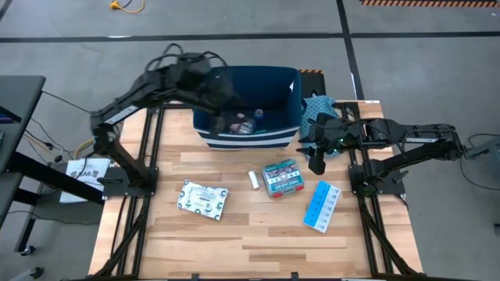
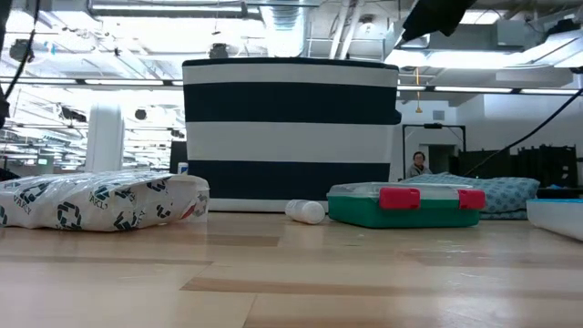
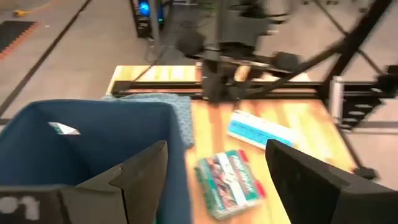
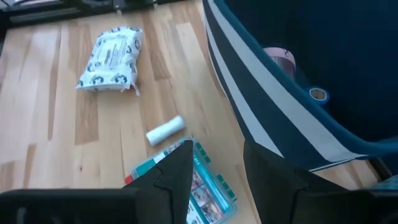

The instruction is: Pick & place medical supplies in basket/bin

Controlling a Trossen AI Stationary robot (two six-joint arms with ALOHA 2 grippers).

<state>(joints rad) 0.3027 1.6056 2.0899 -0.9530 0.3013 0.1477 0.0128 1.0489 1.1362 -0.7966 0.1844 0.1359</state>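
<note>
High view. Navy bin [image 1: 248, 105] at the table's far edge, several small supplies already inside. Left gripper [image 1: 221, 94] hangs over the bin's left half. Right gripper [image 1: 319, 156] hovers just off the bin's right front corner, nearest the teal-and-red box [image 1: 281, 177]. On the wood: white tube [image 1: 254, 179] just left of the box, white packet with green print [image 1: 202, 197] further left, light blue pill organiser [image 1: 322, 206] to the right. Teal cloth bag [image 1: 316, 107] beside the bin, not for packing.

Low view. Packet [image 2: 100, 202], tube [image 2: 305, 211] and box [image 2: 405, 204] lie flat before the striped bin [image 2: 290, 132]; no gripper near the tabletop.

Left wrist view. Fingers [image 3: 140, 177] spread wide, nothing between them; bin wall [image 3: 93, 134] below.

Right wrist view. Fingers [image 4: 171, 177] parted, empty, above the box [image 4: 199, 183]; tube [image 4: 165, 131] close by.

Advice: the right arm seems best placed. Descend square over the box, close across its narrower sides, keep clear of the tube, lift above the bin rim before crossing.
</note>
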